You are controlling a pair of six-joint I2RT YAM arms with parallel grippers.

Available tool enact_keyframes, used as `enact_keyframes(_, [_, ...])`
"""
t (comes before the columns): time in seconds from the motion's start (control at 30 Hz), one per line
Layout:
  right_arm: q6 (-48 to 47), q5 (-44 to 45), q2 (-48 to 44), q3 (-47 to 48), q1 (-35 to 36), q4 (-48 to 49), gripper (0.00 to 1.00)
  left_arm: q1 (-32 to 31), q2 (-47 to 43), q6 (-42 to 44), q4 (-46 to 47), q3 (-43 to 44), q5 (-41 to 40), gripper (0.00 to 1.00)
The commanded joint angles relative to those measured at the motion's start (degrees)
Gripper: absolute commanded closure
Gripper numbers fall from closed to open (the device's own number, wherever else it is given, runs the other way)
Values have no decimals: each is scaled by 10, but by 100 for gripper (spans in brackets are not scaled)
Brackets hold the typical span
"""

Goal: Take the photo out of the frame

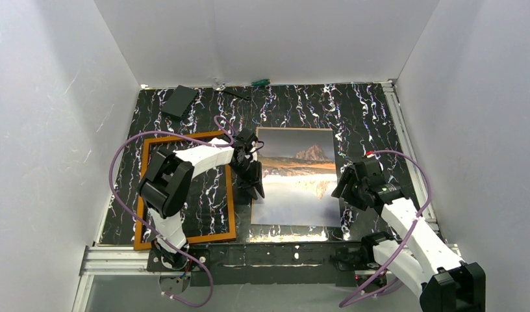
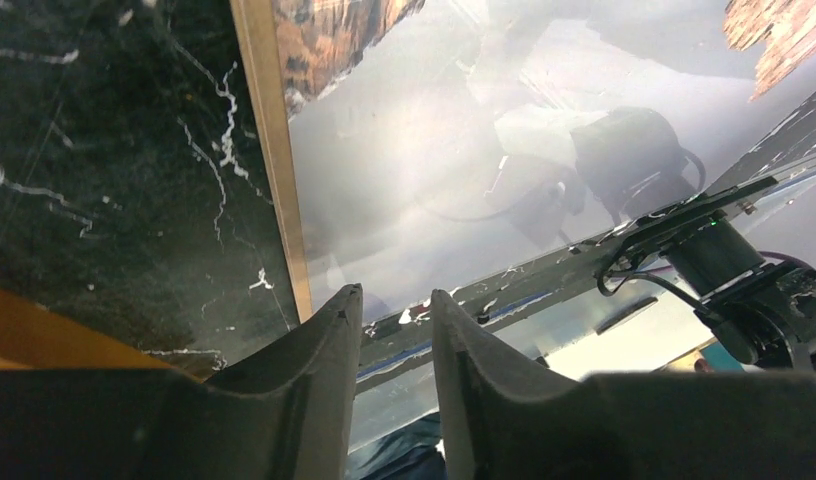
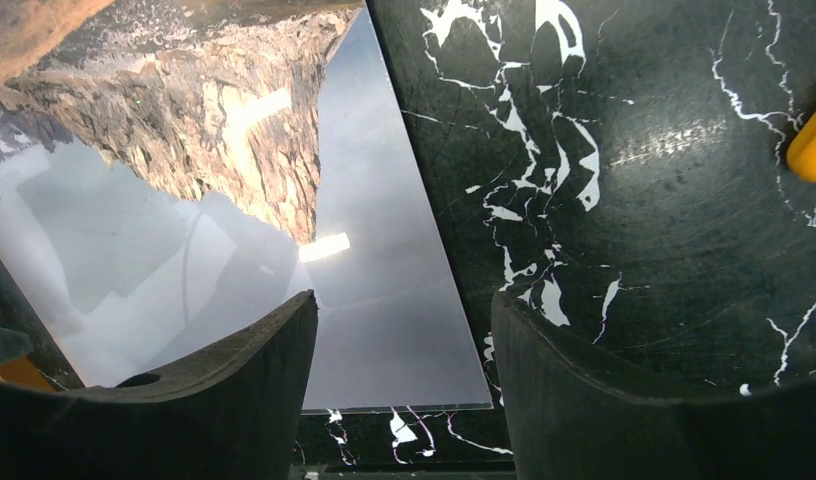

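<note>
Dark fingers (image 2: 324,380) of the left tool (image 2: 396,300) fill the bottom of its wrist view, set close together with only a narrow gap and nothing caught between them; they sit at the left edge of the photo (image 2: 404,170), though I cannot tell whether they touch it. Right tool (image 3: 402,305) stands wide open and empty over the photo's right edge. From above, the photo lies flat, picture up, on the black marbled worktop (image 1: 366,123), wholly outside the frame (image 1: 210,238) and just beside its right rail. Bare worktop shows inside the frame, and the left arm (image 1: 197,159) reaches across it
</note>
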Motion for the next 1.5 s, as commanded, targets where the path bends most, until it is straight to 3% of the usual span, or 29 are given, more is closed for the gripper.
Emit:
enact_keyframes(0.0, [-20, 19, 7, 25, -6, 1, 29, -4, 15, 4, -35, 5, 19, 73])
enact_keyframes(0.27, [-34, 1, 33, 28, -27, 22, 30, -3, 15, 23, -45, 5, -16, 90])
enact_keyframes(0.5, [-73, -131, 42, 10, -108, 75, 29, -1, 23, 36, -60, 0, -53, 100])
enact_keyframes(1.2, [-98, -226, 201, 26, -144, 88, 29, 0, 54, 23, -77, -36, -91, 100])
enact_keyframes(1.47, [-99, -282, 194, 13, -144, 114, 29, 0, 53, 22, -74, -40, -89, 100])
